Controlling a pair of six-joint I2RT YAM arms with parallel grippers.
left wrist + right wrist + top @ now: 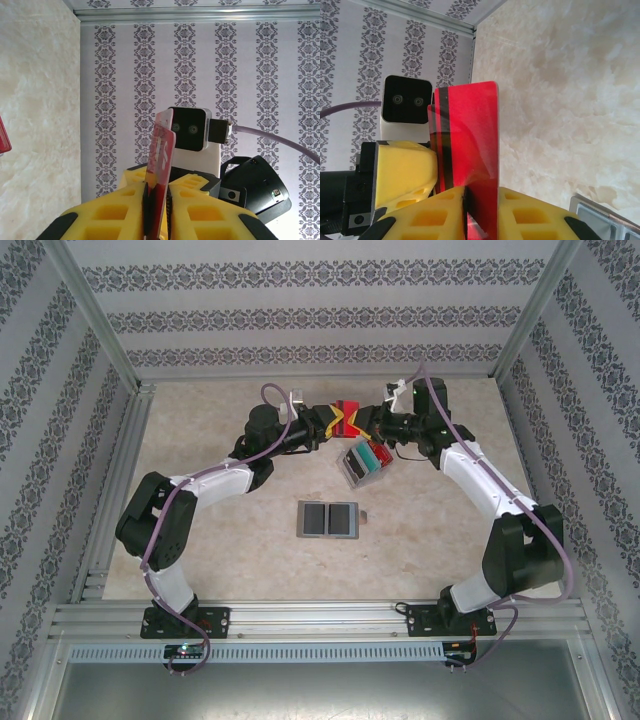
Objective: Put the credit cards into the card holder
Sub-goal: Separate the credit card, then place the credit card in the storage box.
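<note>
Two red credit cards hang in the air at the back of the table, pinched from both sides. My left gripper (330, 426) is shut on one end of them; in the left wrist view the cards stand edge-on between the yellow jaws (157, 192). My right gripper (364, 420) is shut on the other end, and its view shows a card's face with a dark stripe (470, 135) between its jaws (482, 192). More cards, teal and red, stand in a box just below the grippers. The grey card holder (328, 519) lies open and flat mid-table.
A small grey bit (367, 516) lies right of the holder. Patterned walls and metal frame rails (320, 618) close in the table. A grey-edged corner (600, 220) shows low in the right wrist view.
</note>
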